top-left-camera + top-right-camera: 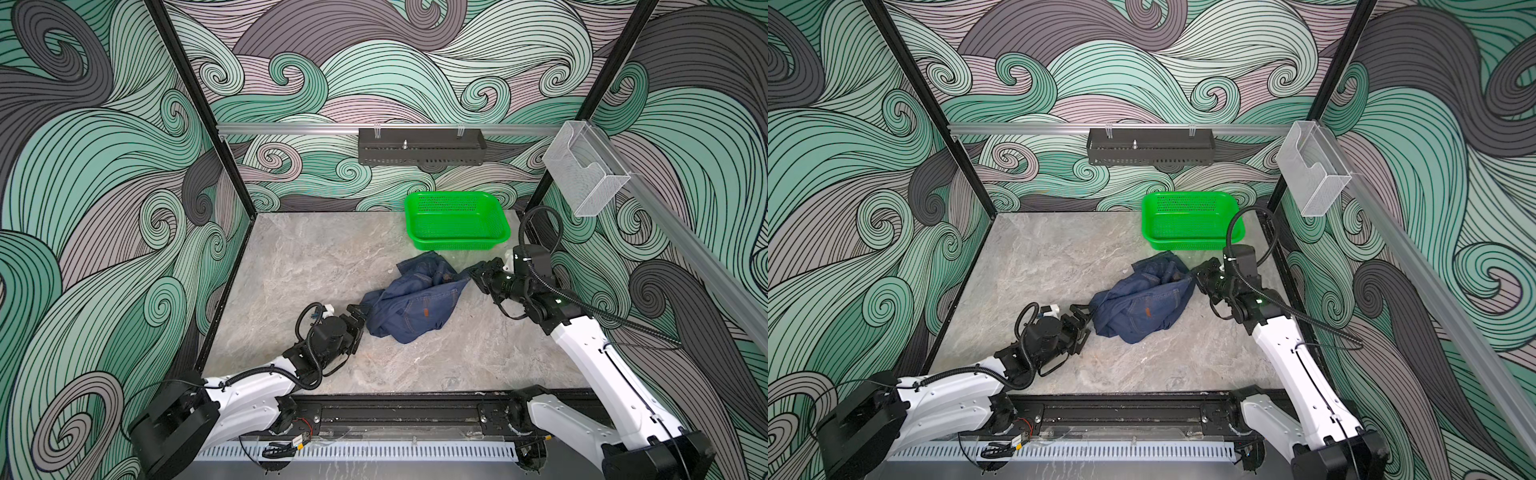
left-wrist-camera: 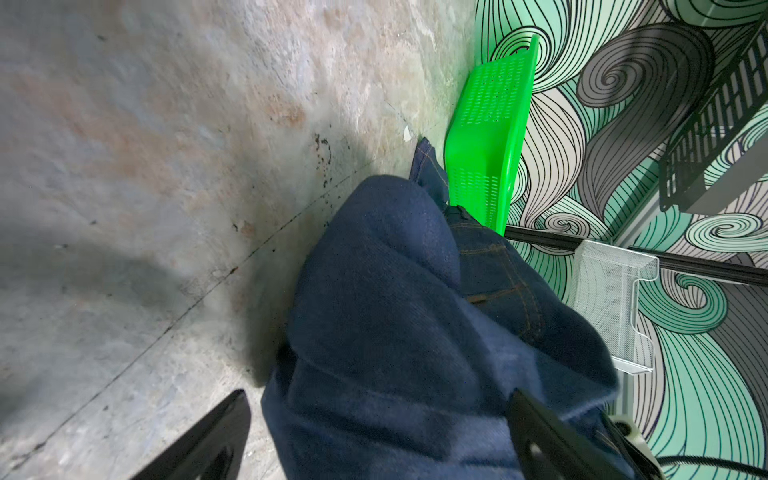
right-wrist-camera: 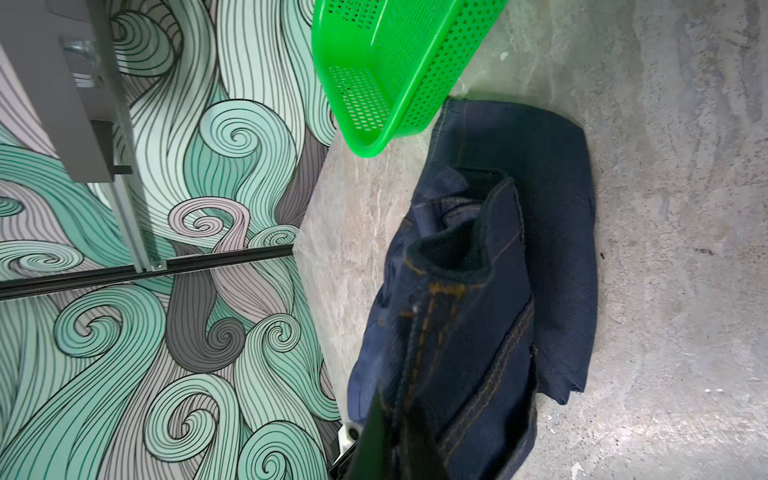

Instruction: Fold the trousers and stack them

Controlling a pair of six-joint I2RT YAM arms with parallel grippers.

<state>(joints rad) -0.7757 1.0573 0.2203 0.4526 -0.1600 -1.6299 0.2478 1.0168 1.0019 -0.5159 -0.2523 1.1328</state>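
Ample bare table (image 1: 299, 257) left of trousers (image 1: 415, 303); basket (image 1: 457, 243) near.

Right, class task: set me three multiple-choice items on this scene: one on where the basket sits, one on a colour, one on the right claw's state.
1. Where is the basket?
A. Far right of the table, beyond the jeans.
B. Near left corner.
C. On the jeans.
2. What colour is the basket?
A. Red.
B. Green.
C. White.
3. How is the right claw?
A. Open over the basket.
B. Open on bare table.
C. Shut on the jeans.
Answers:
1 A: both top views show it at the back, past the jeans.
2 B: its mesh is bright green.
3 C: its jaws pinch the jeans' edge.
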